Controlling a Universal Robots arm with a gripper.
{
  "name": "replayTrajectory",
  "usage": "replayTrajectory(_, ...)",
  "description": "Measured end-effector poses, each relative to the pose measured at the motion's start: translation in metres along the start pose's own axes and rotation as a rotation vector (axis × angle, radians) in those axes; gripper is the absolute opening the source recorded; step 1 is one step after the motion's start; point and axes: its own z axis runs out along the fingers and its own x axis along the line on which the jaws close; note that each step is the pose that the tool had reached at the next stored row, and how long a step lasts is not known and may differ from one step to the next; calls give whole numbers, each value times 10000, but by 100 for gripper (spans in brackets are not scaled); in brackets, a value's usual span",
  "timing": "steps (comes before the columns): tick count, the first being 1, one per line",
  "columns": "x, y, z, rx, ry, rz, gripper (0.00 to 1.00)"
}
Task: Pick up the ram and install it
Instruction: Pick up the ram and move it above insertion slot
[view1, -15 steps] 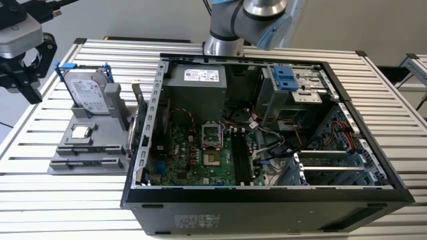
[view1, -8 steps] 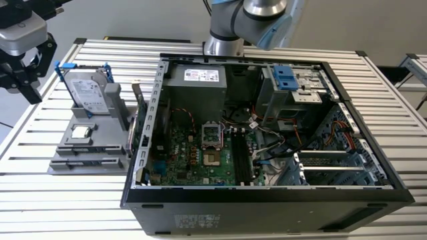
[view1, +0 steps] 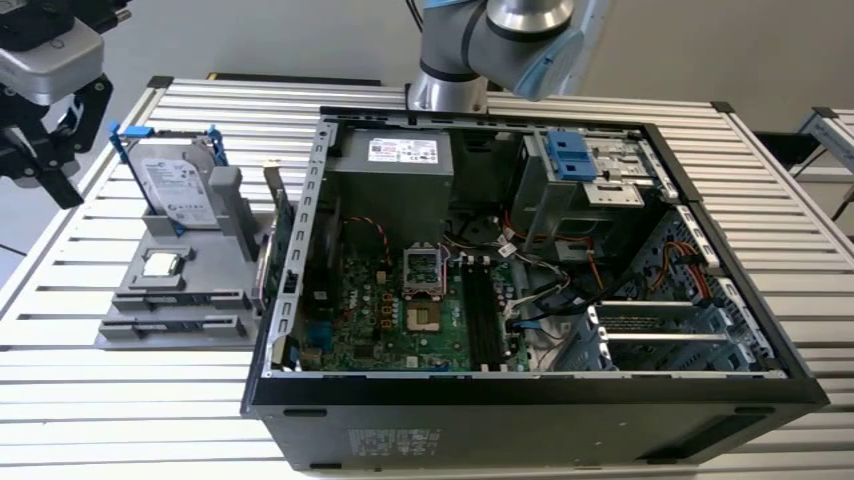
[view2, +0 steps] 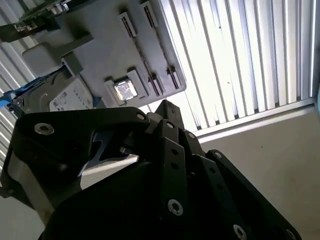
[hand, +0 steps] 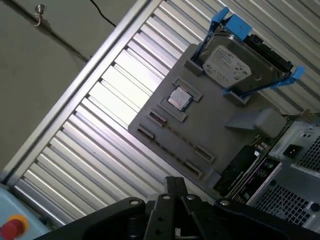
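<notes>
In the first wrist view the gripper (hand: 173, 182) is seen with its black, bolted fingertips pressed together and nothing between them. Ahead of it, a matte grey moulded tray (hand: 210, 130) is laid on the ribbed aluminium table (hand: 100, 115). The ram (hand: 243, 162), two thin dark boards, is stood on edge in the two long, narrow slotted holders on the tray. A square silver processor chip (hand: 180, 98) and a boxy hard drive (hand: 227, 62) in blue clips are seated farther off. In the second wrist view the chip is seen beyond the fingertips. In the exterior view the gripper is hung well apart from the ram, which is on the tray.
</notes>
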Motion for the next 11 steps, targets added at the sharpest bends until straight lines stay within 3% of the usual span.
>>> replayTrajectory(11,1,0,0,-5,63,-1126,0)
